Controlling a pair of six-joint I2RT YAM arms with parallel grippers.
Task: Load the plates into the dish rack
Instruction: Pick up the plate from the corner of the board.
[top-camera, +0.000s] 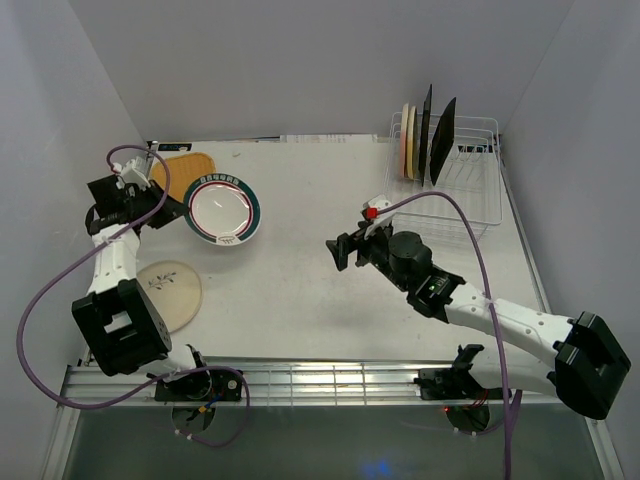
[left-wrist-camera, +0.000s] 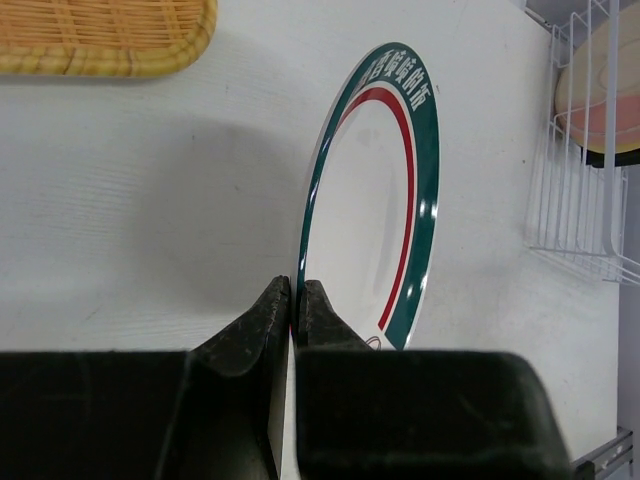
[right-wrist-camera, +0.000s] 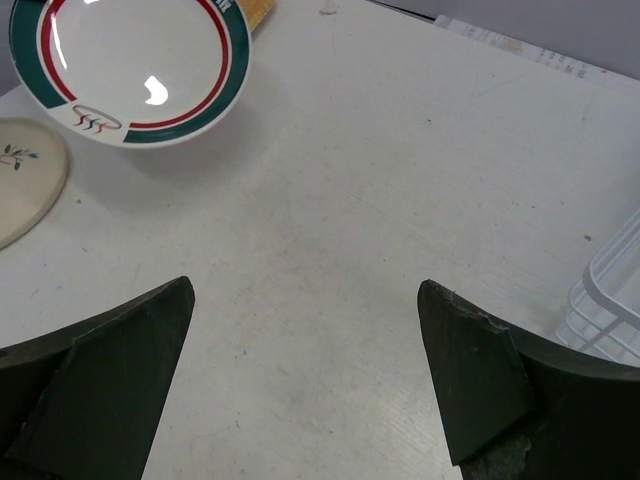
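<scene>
Cream sprig plate (top-camera: 170, 292): lies flat on the surface (top-camera: 300, 310), nearest the left arm's base, untouched and not yet loaded.
Right claw (right-wrist-camera: 305, 290): spread wide and holding nothing; it hangs over the bare middle of the surface, facing the left side, with the rack's corner at the edge of its wrist view.
Left claw (left-wrist-camera: 297, 290): pressed together on the rim of the green-rimmed plate (left-wrist-camera: 365, 210), one finger on each face of the edge.
Green-rimmed plate: far left of the surface, well apart from the rack. The shadow beneath suggests it is lifted clear of the surface, though how far cannot be told.
Orange ribbed plate (left-wrist-camera: 100, 35): flat just behind the green-rimmed plate, at the far-left edge, waiting.
Dish rack (top-camera: 478, 200): far right corner. Several plates (top-camera: 410, 140) already stand on edge at its left end, pale round ones and dark ones; the slots to their right look free.
Step in hand: picking up the green-rimmed plate, a fair way into the loading.
Next move: likely carrying the plate right. The rack looks beyond easy left-arm reach, so a handover to the open right claw seems probable. That calls for presenting the rim edge-on, then dropping the plate upright between free tines without knocking its neighbours.
</scene>
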